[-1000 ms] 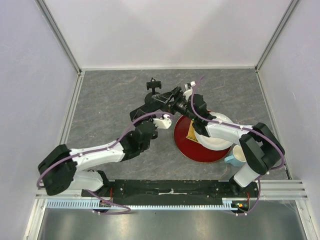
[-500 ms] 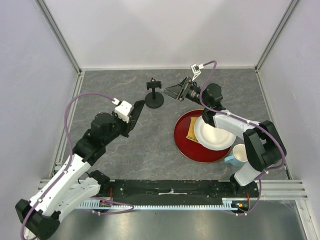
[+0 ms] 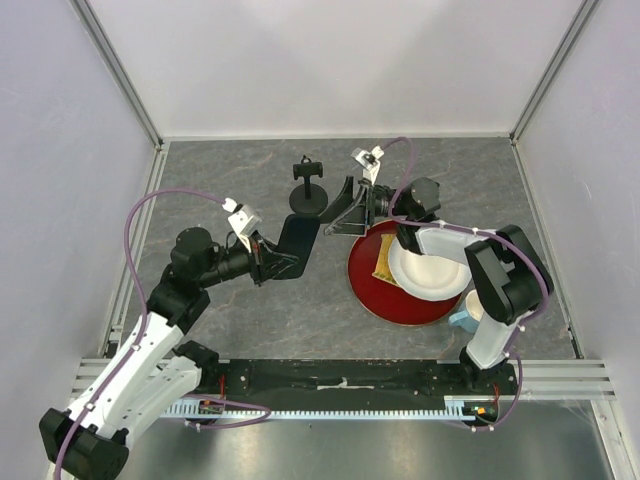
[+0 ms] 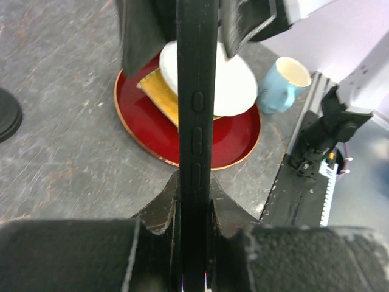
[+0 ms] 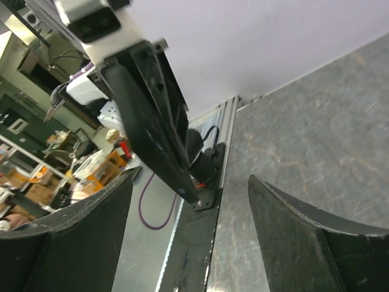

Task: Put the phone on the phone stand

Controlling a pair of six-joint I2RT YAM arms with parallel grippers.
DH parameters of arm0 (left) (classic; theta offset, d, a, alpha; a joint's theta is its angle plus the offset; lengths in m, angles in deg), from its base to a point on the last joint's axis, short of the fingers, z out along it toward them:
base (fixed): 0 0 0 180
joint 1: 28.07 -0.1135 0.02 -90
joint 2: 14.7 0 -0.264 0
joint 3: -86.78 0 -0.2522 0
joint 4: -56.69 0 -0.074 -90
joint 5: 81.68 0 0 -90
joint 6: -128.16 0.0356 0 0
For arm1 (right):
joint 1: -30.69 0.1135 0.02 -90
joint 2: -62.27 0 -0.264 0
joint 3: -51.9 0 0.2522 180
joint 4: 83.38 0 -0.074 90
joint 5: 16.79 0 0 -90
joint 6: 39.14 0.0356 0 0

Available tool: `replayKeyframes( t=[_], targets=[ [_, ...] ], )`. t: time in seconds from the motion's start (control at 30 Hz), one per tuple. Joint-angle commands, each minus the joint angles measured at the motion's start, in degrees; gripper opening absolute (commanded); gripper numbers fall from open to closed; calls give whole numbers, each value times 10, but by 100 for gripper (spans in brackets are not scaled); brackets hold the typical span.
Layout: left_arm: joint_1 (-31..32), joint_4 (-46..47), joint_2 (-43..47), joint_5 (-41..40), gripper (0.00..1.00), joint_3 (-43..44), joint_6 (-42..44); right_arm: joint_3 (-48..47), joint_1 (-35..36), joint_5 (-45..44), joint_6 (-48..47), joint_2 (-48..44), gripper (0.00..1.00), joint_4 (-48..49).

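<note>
Where the top view's centre falls, the flat glossy black rectangular phone [image 3: 296, 236] is listed first: held at its lower-left end by the left gripper [image 3: 268, 262], not on the stand.

- Left wrist view: phone [image 4: 196, 91] seen edge-on, three side buttons facing the camera. The left gripper [image 4: 194, 201] is pinching it, one finger pressed to each face.
- Right gripper [image 3: 342, 213]: just to the upper right of the phone in the top view, jaws spread wide. Its two fingers flank the phone's far end at the top of the left wrist view (whether they touch it cannot be told). In the right wrist view the phone [image 5: 152, 128] sits beyond the gap of the right gripper [image 5: 189, 182].
- Small black phone stand [image 3: 309, 188], round disc base, thin post, clamp head: upright, just above the phone in the frame and apart from it.
- Round red tray [image 3: 372, 290], right of centre, bearing a white plate [image 3: 430, 270] and a flat yellow piece [image 3: 384, 262] partly under the plate's left edge.
- Light blue mug [image 3: 470, 312], just beside the tray's lower-right rim.
- Grey stone-patterned table [image 3: 220, 180] beneath all.
</note>
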Motion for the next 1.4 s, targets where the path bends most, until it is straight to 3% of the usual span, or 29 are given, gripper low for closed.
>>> replayKeyframes(
  t=[0.0,0.37,0.63,0.87,1.1,1.37],
  targets=[
    [-5,142,-3,79,2,0,-63,-15,17,62,32,14,83,272],
    [-5,157,-8,53,2,-5,-75,-16,24,24,40,-8,86,272],
    [-5,163,-12,23,2,4,-81,-27,24,-4,63,-9,81,271],
    [-5,223,-21,-14,2,-16,-117,-36,25,-11,81,-6,72,272],
    [-5,402,-3,-128,2,-69,-197,-37,32,-14,85,-10,72,272],
    [-5,553,-29,-136,2,-91,-285,-55,59,-1,89,0,64,271]
  ],
)
